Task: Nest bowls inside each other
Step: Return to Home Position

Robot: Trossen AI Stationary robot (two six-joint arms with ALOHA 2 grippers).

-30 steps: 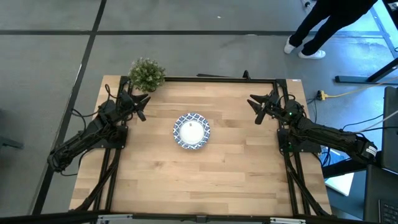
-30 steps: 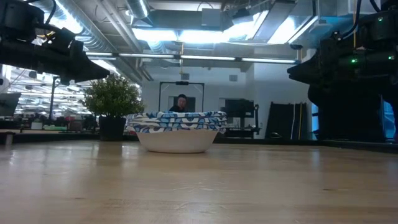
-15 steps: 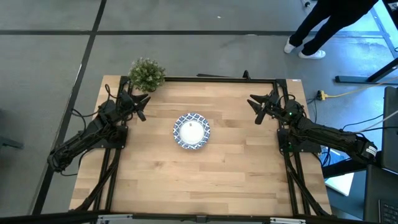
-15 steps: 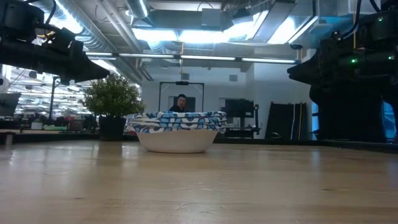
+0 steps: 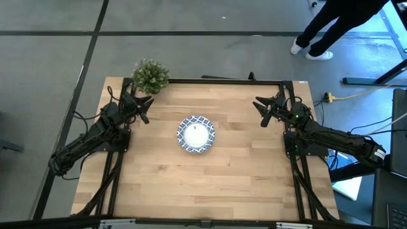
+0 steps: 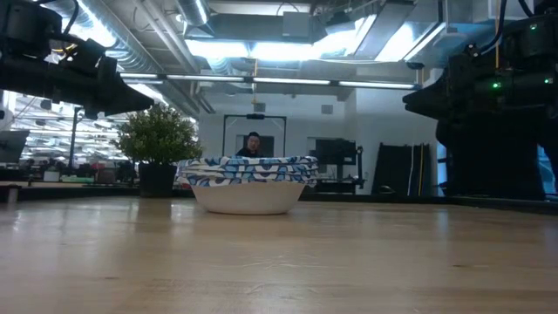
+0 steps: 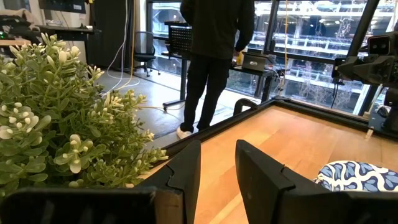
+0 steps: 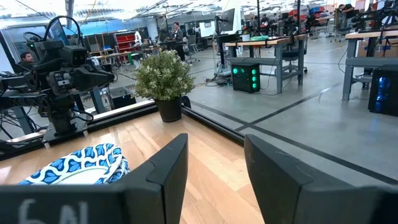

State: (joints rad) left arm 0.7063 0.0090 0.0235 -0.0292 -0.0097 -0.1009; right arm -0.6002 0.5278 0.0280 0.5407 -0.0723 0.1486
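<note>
The bowls (image 5: 196,134) stand as one nested stack at the middle of the table, white inside with blue-and-white patterned rims; the low view shows the stack (image 6: 248,184) resting on its white base. My left gripper (image 5: 144,105) hovers open near the table's far left edge, beside the potted plant, well left of the stack. My right gripper (image 5: 263,109) hovers open near the far right edge. The stack's patterned side shows in the left wrist view (image 7: 360,176) and in the right wrist view (image 8: 81,165).
A small green potted plant (image 5: 150,76) stands at the table's far left corner, close to my left gripper. A black frame (image 5: 216,80) runs along the table's far edge. A person (image 5: 337,22) stands on the floor beyond the far right corner. Bare wood (image 5: 203,184) lies on the stack's near side.
</note>
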